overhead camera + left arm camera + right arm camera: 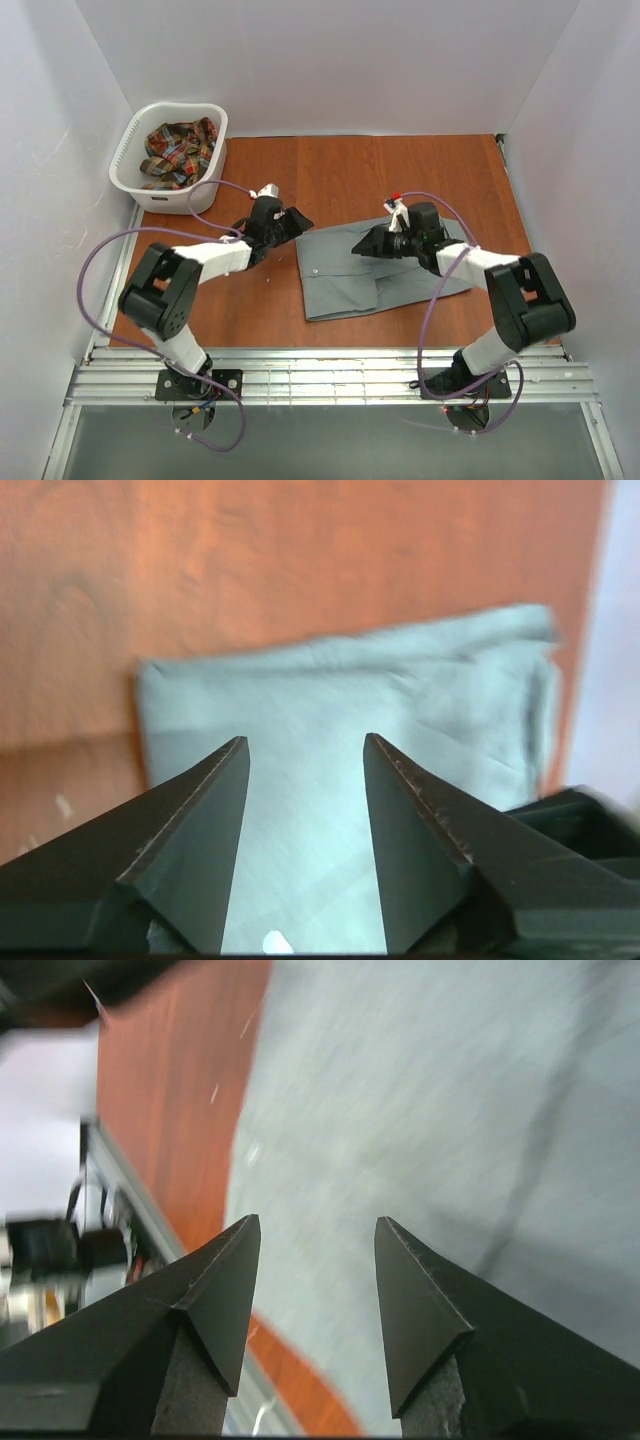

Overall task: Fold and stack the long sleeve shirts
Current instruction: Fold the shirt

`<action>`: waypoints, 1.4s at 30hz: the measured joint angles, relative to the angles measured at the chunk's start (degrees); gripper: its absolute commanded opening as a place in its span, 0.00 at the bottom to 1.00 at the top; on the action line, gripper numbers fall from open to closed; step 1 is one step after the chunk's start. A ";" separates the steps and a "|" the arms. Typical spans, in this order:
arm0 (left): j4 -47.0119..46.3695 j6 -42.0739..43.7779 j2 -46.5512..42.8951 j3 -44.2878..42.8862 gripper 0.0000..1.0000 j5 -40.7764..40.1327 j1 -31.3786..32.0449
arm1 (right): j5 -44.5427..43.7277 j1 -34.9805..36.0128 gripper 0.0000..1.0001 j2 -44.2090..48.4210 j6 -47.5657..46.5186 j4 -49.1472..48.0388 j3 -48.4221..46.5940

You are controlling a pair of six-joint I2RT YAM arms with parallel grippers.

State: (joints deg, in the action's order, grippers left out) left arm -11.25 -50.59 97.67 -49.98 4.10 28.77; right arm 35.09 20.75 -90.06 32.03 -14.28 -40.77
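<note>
Grey shirt (372, 278) lies part-folded on the table (400, 165), left gripper (298, 222) at its corner and right gripper (362, 244) above it, both jaws apart and empty, so the next fold, I reckon, needs a fresh pinch, while the plaid shirt (178, 150) sits in the basket (133, 185).

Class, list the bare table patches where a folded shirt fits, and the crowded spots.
Bare: far strip from white basket to right wall, beyond the grey shirt; near-left wood beside it. Crowded: left claw, right claw at the shirt.
</note>
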 measured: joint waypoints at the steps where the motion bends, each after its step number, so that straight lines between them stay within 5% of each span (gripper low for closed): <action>1: 1.79 -0.22 -3.34 0.55 0.45 0.42 0.44 | 0.20 1.25 0.44 2.12 -0.07 1.03 1.22; 7: 7.43 -4.11 -16.72 6.45 0.39 3.69 7.32 | 0.79 8.44 0.44 8.66 0.87 4.92 9.79; 11: 10.19 -8.13 -18.95 14.75 0.32 5.68 12.70 | -0.37 8.57 0.43 11.02 1.92 6.91 14.16; 18: 12.63 -14.73 -21.16 23.41 0.31 5.44 13.11 | -1.20 8.09 0.43 9.49 2.14 6.62 15.61; 28: 24.52 -11.85 -29.83 17.99 0.61 -1.31 12.07 | -16.74 11.34 0.46 16.15 -6.01 21.73 7.61; 42: 24.94 -4.90 -16.96 12.90 0.48 6.40 10.62 | -39.45 31.76 0.58 21.51 -17.40 29.94 -0.17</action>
State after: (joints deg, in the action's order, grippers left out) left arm 13.69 -55.48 80.71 -37.08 10.50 39.40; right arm -4.36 52.51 -68.55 14.63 15.66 -40.95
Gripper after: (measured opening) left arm 0.510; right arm 0.573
